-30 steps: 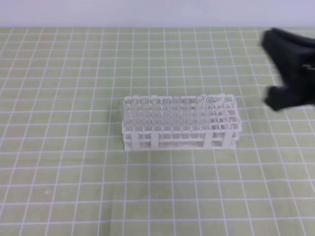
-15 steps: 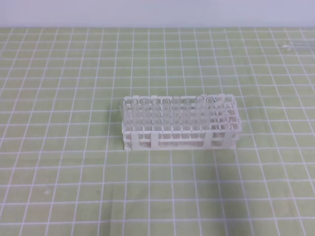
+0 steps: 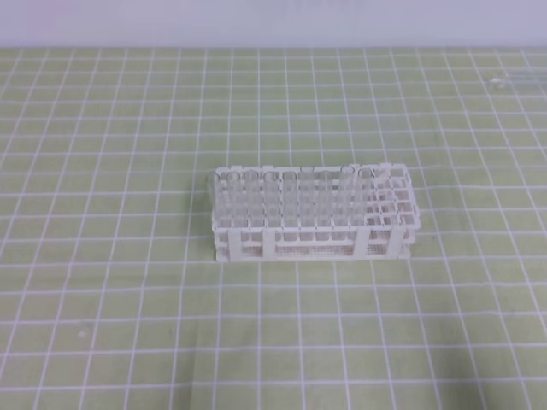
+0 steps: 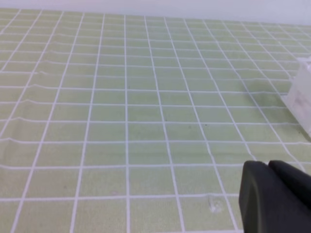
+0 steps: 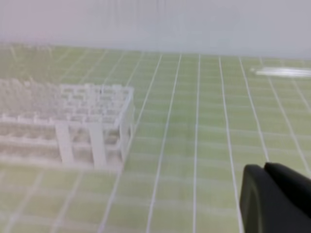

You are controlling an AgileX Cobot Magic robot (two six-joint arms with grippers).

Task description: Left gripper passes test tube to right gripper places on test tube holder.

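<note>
A white test tube holder [image 3: 314,215] is seen near the middle of the table [image 3: 128,325], which is covered by a green mat with white grid lines. Many clear tubes [image 3: 286,205] are stood upright in the holes of the holder, filling most of it from its left end; some holes at its right end are left bare. One more test tube [image 3: 517,81] is seen lying flat near the far right corner of the table, well apart from the holder. It is shown in the right wrist view too, as a pale blurred streak [image 5: 283,72] near the far edge. No arm is seen in the high view. In the left wrist view the left end effector [image 4: 268,167] is shown low at the right, with its black jaws pressed together and nothing held between them. A bit of the holder [image 4: 302,94] is seen at the right edge of that view. In the right wrist view the right end effector [image 5: 265,169] is also shown pressed together, with nothing held, and the holder [image 5: 68,124] is seen to its left.
</note>
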